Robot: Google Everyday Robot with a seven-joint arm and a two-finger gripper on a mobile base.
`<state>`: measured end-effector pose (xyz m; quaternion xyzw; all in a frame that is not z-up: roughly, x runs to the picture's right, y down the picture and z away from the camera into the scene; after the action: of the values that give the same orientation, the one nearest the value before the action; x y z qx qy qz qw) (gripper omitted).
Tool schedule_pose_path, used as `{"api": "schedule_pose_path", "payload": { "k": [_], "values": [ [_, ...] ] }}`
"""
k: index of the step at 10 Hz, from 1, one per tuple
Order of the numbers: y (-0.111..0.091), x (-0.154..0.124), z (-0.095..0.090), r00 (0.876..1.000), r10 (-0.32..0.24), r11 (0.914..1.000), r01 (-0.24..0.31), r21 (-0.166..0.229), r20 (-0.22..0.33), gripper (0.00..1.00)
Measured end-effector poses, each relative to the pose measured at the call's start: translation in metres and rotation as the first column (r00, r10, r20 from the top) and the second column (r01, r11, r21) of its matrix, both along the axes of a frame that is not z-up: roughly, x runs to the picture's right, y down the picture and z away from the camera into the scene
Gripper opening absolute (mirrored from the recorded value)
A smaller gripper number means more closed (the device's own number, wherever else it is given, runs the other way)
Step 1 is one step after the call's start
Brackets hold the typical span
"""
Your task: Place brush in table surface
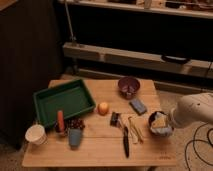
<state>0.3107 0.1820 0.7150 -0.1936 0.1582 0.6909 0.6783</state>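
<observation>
The brush (123, 136) lies flat on the table surface (97, 151), right of centre. Its blocky dark head points toward the back and its slim black handle runs toward the front edge. My gripper (160, 123) hangs at the table's right side, at the end of the white arm (194, 111) that reaches in from the right. It sits about a hand's width to the right of the brush and does not touch it. The jaws stand open with nothing between them.
A dark green tray (45, 102) fills the left rear. Along the front left stand a white cup (36, 134), a grey cup (75, 137) and an orange item (60, 120). An orange fruit (103, 108), purple bowl (128, 86), blue sponge (138, 105) and pale wooden utensils (135, 131) surround the brush.
</observation>
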Motion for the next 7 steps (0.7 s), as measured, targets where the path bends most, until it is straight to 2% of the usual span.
{"api": "schedule_pose_path", "payload": {
  "k": [2, 3, 4, 6, 7],
  "values": [
    [-0.001, -0.004, -0.006, 1.0, -0.028, 0.9996, 0.028, 0.004, 0.004, 0.8],
    [-0.001, -0.013, -0.011, 0.998, -0.059, 0.9983, 0.059, 0.006, 0.01, 0.8],
    [-0.005, -0.035, -0.016, 0.995, -0.099, 0.9951, 0.099, 0.01, 0.016, 0.8],
    [-0.013, -0.071, -0.02, 0.985, -0.17, 0.9854, 0.17, 0.015, 0.012, 0.8],
    [-0.017, -0.093, -0.021, 0.975, -0.221, 0.9752, 0.221, 0.012, 0.007, 0.8]
  ]
}}
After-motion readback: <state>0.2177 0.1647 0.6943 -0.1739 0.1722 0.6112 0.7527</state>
